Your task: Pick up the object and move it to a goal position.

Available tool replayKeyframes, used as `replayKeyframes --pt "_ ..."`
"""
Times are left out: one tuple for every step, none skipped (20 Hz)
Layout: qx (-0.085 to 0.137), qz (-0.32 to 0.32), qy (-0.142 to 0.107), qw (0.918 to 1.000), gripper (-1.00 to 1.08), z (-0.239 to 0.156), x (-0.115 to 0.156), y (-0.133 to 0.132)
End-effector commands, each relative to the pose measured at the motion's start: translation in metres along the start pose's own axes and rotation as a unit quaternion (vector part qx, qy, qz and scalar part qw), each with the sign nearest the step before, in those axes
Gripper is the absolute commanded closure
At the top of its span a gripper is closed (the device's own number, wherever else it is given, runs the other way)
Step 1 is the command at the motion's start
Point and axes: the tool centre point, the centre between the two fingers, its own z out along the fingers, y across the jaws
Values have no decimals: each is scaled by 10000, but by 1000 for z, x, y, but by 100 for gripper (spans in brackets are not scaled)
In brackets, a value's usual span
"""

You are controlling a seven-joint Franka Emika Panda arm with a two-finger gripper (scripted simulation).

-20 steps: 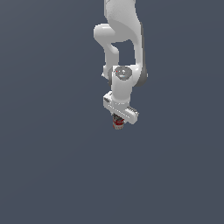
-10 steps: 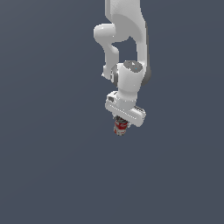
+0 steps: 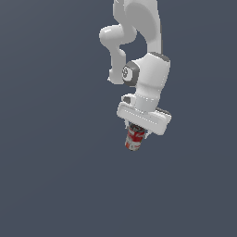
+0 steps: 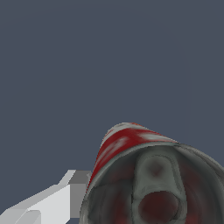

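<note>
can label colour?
Red and white on the can, with a grey metal rim; clearest in the wrist view.

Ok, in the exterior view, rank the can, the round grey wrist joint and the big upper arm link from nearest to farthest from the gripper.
1. can: clamped by the gripper, between its fingers, just under the white hand.
2. grey wrist joint: above the hand, toward the exterior view's left.
3. upper arm link: at the top of the picture, farthest.
</note>
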Motion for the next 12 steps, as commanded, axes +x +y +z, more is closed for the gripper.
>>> replayKeyframes --pt "81 -38 307 9995 108 -13 13 -15" --pt "104 -55 419 9991 108 -18 18 -20" --pt "127 -71 529 9985 108 -23 22 -25" --pt "149 -87 639 9978 108 -28 26 -30" --pt "172 -103 748 9970 108 -33 30 -35" --pt "193 -119 857 9961 108 -38 33 -40" --pt "215 -135 964 9950 108 -43 37 -45" --pt "236 -151 1071 9938 108 -48 40 -50" --pt "258 -166 1178 9926 108 -53 44 -55" --pt "279 -182 1285 9912 108 -58 47 -60" --pt "299 -197 1391 9896 108 -63 50 -65" --pt "320 -213 1497 9880 108 -69 53 -70"
